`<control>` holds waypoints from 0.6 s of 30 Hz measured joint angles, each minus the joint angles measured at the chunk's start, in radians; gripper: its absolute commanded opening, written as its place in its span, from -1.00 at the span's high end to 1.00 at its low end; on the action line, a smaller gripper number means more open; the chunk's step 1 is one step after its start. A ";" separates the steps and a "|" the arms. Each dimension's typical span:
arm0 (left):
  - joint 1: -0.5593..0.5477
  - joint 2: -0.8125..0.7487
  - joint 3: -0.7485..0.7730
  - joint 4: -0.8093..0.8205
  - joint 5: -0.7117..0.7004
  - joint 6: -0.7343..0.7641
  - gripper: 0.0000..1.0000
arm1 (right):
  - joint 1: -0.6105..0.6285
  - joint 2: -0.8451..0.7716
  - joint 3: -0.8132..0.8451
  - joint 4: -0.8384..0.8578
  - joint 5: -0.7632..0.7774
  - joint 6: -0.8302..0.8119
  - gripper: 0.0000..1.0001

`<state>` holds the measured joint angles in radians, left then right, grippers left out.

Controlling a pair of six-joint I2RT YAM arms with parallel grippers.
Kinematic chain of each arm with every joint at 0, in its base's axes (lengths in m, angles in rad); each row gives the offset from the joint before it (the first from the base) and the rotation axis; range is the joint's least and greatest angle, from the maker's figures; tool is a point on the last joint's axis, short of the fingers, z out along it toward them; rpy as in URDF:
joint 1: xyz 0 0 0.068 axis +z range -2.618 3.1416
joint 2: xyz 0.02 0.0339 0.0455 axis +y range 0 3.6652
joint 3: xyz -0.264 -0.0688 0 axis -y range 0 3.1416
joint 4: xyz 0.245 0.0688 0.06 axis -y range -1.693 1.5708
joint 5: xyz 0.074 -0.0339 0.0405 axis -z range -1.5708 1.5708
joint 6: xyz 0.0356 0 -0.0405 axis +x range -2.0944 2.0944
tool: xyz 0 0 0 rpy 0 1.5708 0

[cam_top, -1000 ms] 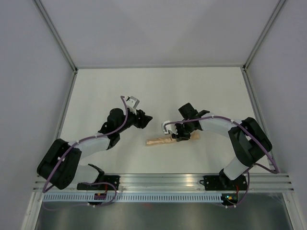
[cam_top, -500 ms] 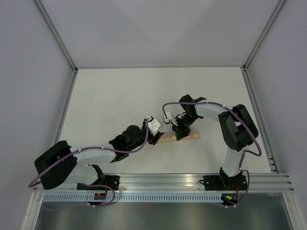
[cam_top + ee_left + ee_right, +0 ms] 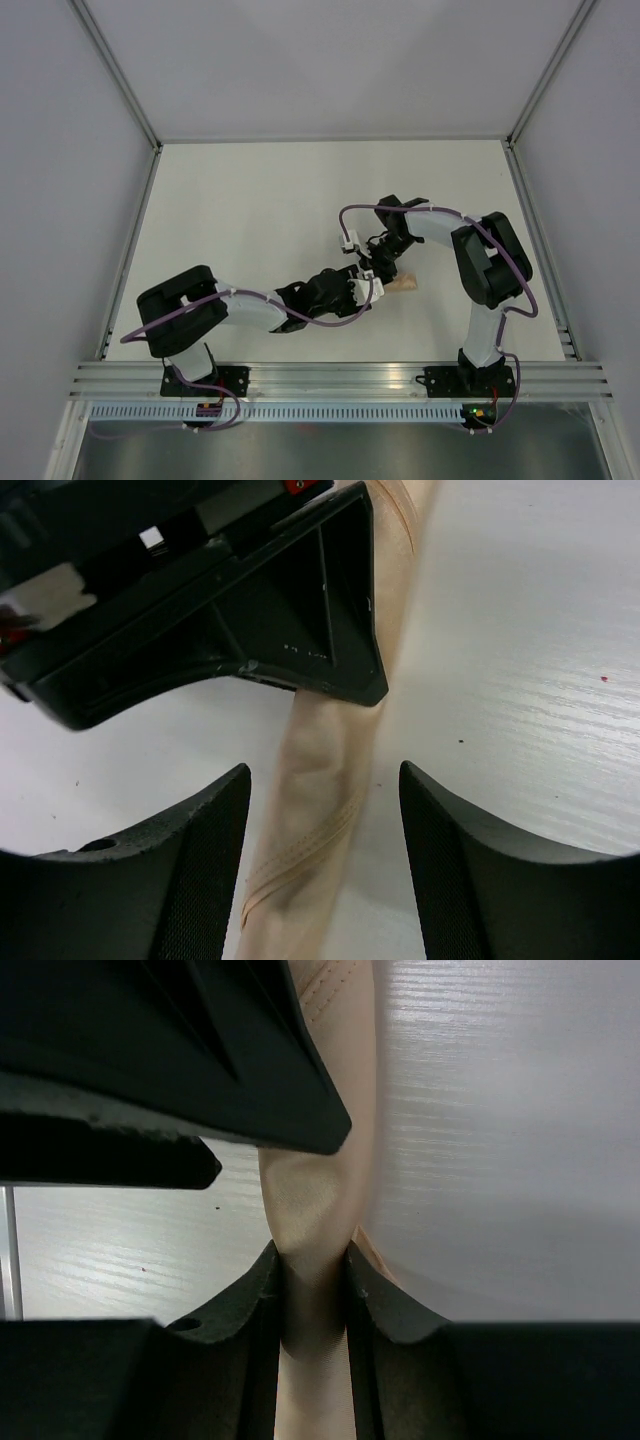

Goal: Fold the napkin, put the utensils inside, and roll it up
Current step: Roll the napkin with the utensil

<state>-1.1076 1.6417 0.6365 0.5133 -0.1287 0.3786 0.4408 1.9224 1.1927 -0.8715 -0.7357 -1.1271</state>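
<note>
The napkin (image 3: 404, 285) lies on the table as a tight peach-orange roll, mostly covered by both grippers in the top view. My right gripper (image 3: 312, 1260) is shut on the roll, its pads pinching the cloth (image 3: 318, 1185) inward. My left gripper (image 3: 322, 800) is open and straddles the roll (image 3: 318, 765) with a gap on each side, touching nothing. The two grippers nearly meet: the right gripper's black body (image 3: 250, 610) sits just ahead of my left fingers. In the top view the left gripper (image 3: 364, 291) is close beside the right gripper (image 3: 381, 272). The utensils are hidden.
The white table (image 3: 250, 200) is walled by grey panels, with metal posts at the back corners (image 3: 157, 146). An aluminium rail (image 3: 340, 378) runs along the near edge. The left arm stretches low across the table's front half toward the middle.
My left arm has swung from the table's left side rightward to the roll, its open jaws now astride it. The right gripper has kept its hold and turned a little in place.
</note>
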 measured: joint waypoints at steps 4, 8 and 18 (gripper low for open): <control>-0.001 0.057 0.049 -0.013 0.004 0.037 -0.33 | -0.005 0.008 0.007 -0.008 -0.007 0.000 0.89; -0.001 0.103 0.086 -0.024 0.008 0.065 -0.30 | -0.006 0.017 0.016 -0.019 -0.011 0.000 0.90; 0.001 0.162 0.154 -0.088 0.045 0.088 0.22 | -0.019 0.033 0.030 -0.044 -0.027 -0.008 0.90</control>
<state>-1.1069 1.8038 0.7902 0.4255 -0.0834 0.4667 0.4221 1.9553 1.2228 -0.9157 -0.7624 -1.1347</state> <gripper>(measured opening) 0.476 0.323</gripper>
